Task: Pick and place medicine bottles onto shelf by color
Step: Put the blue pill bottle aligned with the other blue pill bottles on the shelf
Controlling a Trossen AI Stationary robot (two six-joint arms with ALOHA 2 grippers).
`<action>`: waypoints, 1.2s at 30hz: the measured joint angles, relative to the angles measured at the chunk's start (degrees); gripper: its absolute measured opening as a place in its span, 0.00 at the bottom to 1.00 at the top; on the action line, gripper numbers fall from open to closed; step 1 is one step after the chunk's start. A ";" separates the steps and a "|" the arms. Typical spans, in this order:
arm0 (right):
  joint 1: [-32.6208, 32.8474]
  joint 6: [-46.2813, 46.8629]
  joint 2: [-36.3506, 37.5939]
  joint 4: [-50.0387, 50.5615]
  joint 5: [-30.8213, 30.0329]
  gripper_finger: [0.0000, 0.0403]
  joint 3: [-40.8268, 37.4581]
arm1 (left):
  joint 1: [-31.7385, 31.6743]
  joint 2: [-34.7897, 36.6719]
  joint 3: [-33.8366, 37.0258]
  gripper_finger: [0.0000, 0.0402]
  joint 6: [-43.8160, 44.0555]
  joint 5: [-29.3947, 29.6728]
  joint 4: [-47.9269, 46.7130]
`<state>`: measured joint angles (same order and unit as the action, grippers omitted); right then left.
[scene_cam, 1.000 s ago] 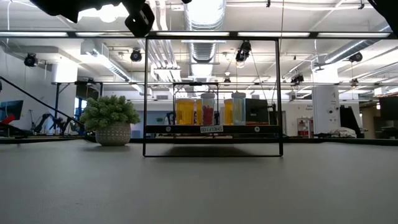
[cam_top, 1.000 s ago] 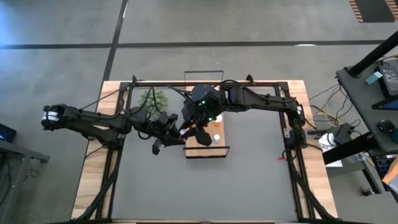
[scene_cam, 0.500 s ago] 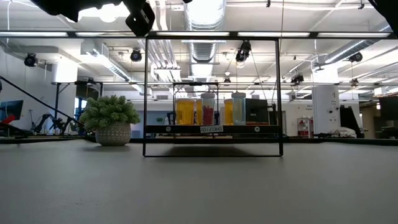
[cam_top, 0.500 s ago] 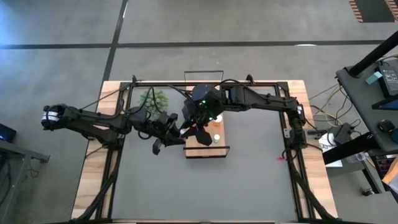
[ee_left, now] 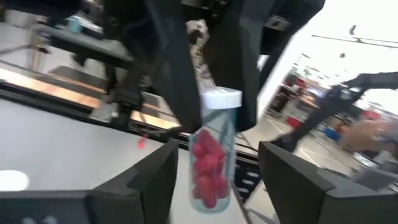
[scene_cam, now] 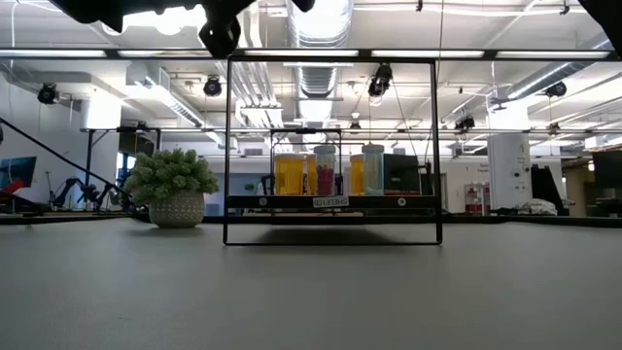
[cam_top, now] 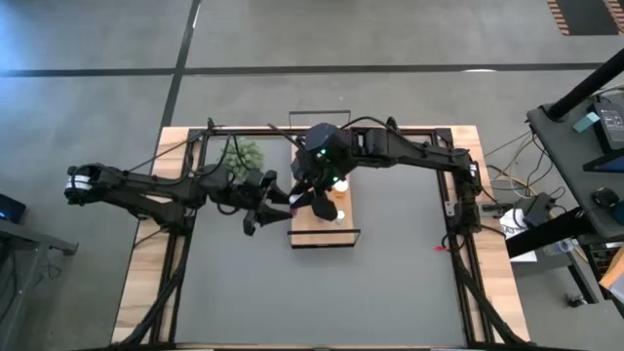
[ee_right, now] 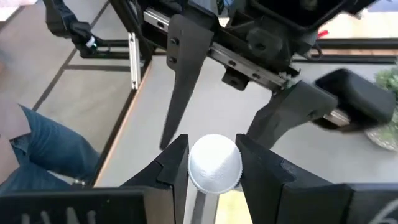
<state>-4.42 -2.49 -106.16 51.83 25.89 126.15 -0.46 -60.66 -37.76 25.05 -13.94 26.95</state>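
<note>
A small medicine bottle [ee_left: 210, 168] with red pills and a white cap hangs in the air between my two grippers, above the table just left of the shelf [cam_top: 314, 232]. My right gripper [ee_right: 214, 154] is shut on it from above. My left gripper [ee_left: 217, 152] is open, one finger on either side of the bottle's body and apart from it. On the shelf [scene_cam: 330, 202], orange bottles [scene_cam: 289, 175], a red one [scene_cam: 325, 173] and a whitish one [scene_cam: 373, 170] stand upright on their bases. My right gripper pinches the bottle's white cap [ee_right: 214, 163] between its two fingers [ee_left: 181, 93], which point down from above. The bottle hangs below them, cap up and slightly tilted, clear of the table and the shelf.
A green plant in a pot [scene_cam: 175, 187] stands on the table left of the shelf, near the far edge. Black frame bars [cam_top: 195, 185] run along the table's left and right sides. The grey table surface [cam_top: 322, 292] in front of the shelf lies bare.
My left gripper has opened and let go of the red bottle, which stays in the air in my right gripper's hold. My right arm has shifted a little toward the table's far edge.
</note>
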 joint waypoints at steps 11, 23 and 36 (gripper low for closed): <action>-6.64 -4.53 2.85 7.81 -0.51 0.26 0.07 | -1.10 1.25 0.35 0.56 0.09 12.26 -0.54; -7.61 -9.47 2.43 3.98 -0.40 0.27 -11.37 | -1.10 19.71 0.95 0.56 0.06 17.29 -17.67; -3.48 6.53 2.37 -15.97 -10.90 0.27 -29.64 | -1.09 26.80 1.60 0.56 0.15 19.50 -22.00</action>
<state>-7.90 4.04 -103.79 35.86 14.99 96.50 -1.54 -33.86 -36.16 25.21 5.56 4.95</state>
